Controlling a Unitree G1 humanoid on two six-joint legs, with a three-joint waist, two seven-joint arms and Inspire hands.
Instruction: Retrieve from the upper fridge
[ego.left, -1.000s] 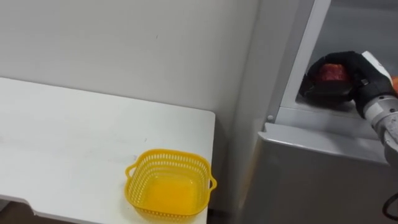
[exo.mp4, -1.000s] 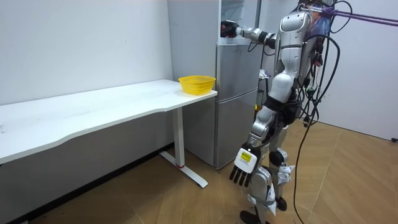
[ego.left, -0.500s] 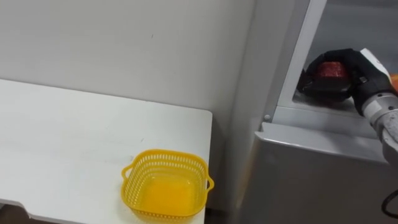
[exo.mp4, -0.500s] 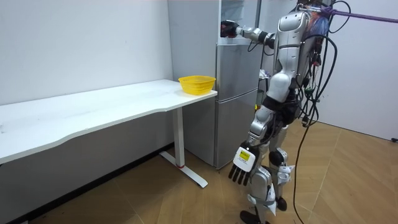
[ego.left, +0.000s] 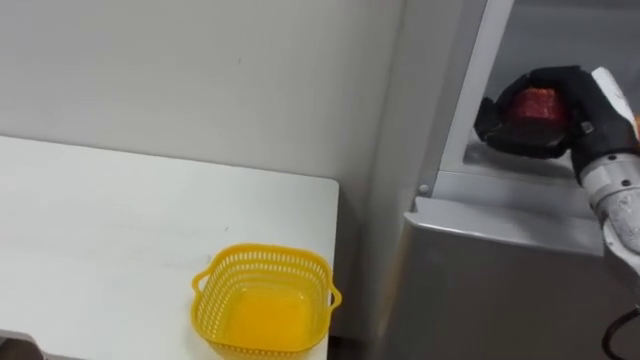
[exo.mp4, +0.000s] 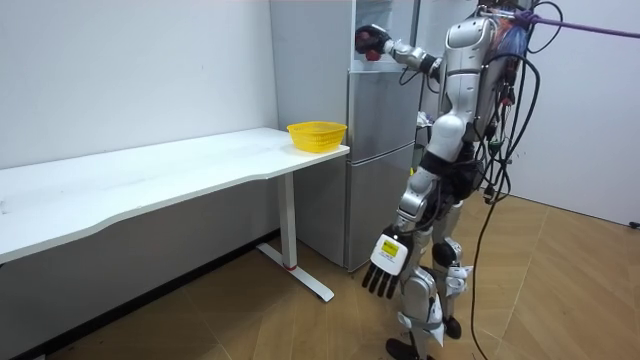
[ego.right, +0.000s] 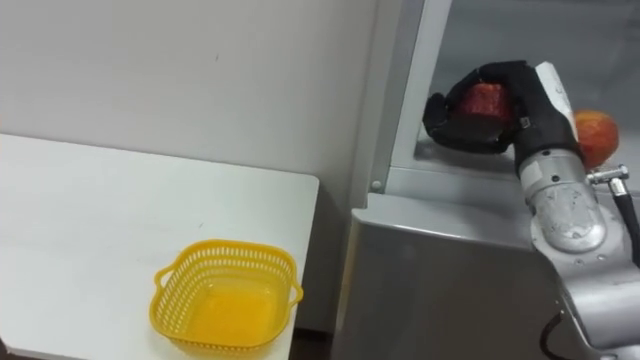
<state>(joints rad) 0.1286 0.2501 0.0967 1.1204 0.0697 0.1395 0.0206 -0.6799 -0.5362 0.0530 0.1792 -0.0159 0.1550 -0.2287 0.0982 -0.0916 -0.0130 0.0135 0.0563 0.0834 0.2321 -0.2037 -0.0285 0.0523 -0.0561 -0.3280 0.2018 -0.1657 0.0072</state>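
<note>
A: Right hand (ego.right: 520, 112)?
B: Raised at the open upper compartment of the fridge (ego.right: 450, 270), fingers curled round a red fruit (ego.right: 487, 100), clear of the shelf.
A: Anything else in there?
B: A second reddish fruit (ego.right: 597, 135) on the shelf, just behind the wrist.
A: Left hand (exo.mp4: 383, 270)?
B: Hangs low by the leg in the room view, fingers loose and spread, holding nothing.
A: Table?
B: A yellow basket (ego.right: 225, 300), nothing in it, near the corner of the white table (ego.right: 80, 220) beside the fridge. The robot stands facing the fridge.
</note>
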